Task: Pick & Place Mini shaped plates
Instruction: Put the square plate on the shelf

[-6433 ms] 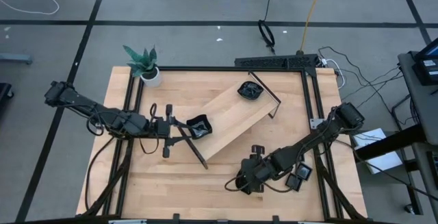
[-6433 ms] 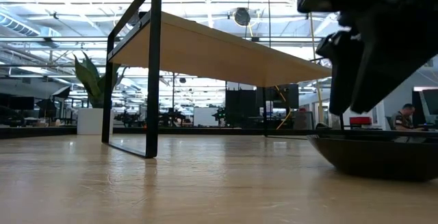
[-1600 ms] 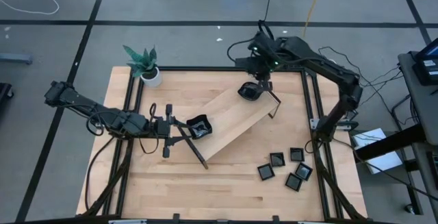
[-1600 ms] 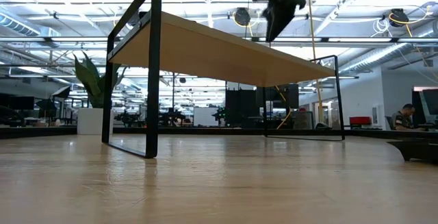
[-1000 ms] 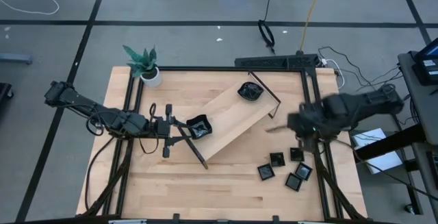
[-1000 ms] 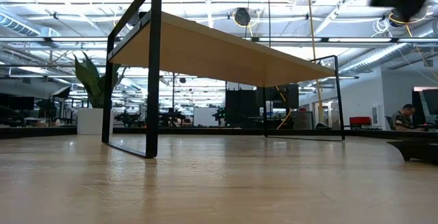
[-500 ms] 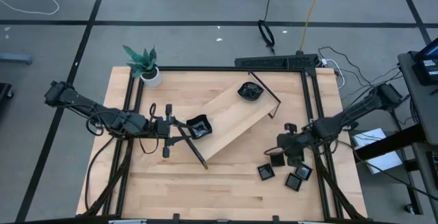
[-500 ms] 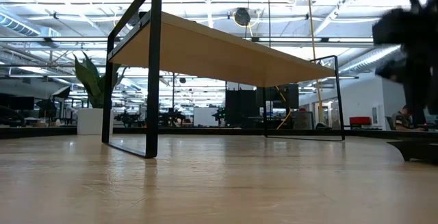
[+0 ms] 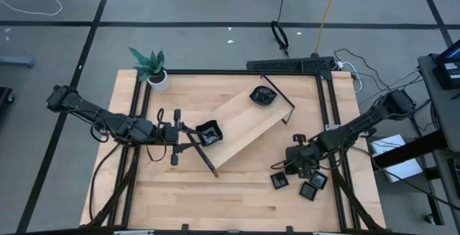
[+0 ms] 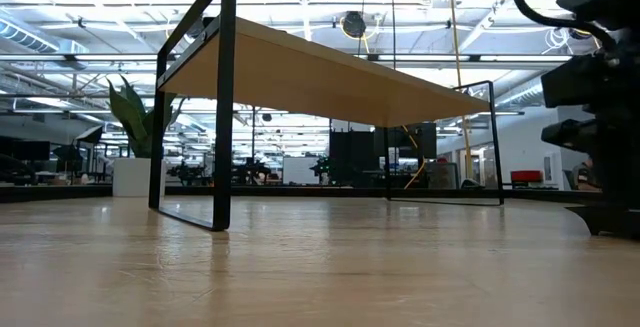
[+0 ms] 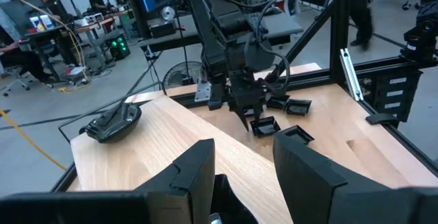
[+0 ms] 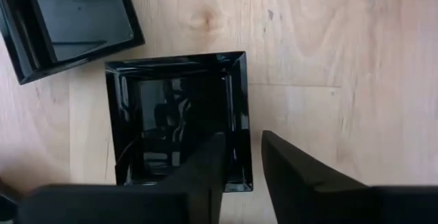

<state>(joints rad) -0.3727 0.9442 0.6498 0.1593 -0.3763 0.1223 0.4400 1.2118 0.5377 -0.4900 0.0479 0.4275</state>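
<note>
The pale wooden tray point(image 9: 244, 131) lies slantwise mid-table, raised on its black end rails point(image 10: 225, 97). On it sit two mini plates: a wavy one point(image 9: 262, 95) at its far end and one point(image 9: 209, 132) at its left end. My left gripper point(image 9: 192, 131) is open just beside that second plate; whether it touches the plate I cannot tell. Several square plates point(image 9: 307, 190) lie on the table near the right edge. My right gripper point(image 12: 243, 142) is closing and points down over one square plate point(image 12: 171, 114). One finger is inside the plate's wall point(image 12: 241, 101), the other outside.
A second square plate point(image 12: 68, 22) lies close beside the straddled one. A potted plant point(image 9: 149, 68) stands at the far left corner. Black frame rails point(image 9: 323, 113) run along the table's sides. Bare wood lies along the near edge point(image 9: 215, 199).
My right gripper has come down from high over the table's right side, toward the near edge, onto the group of square plates, and has tipped to point more steeply down. My left gripper, the tray and its two plates have kept still.
</note>
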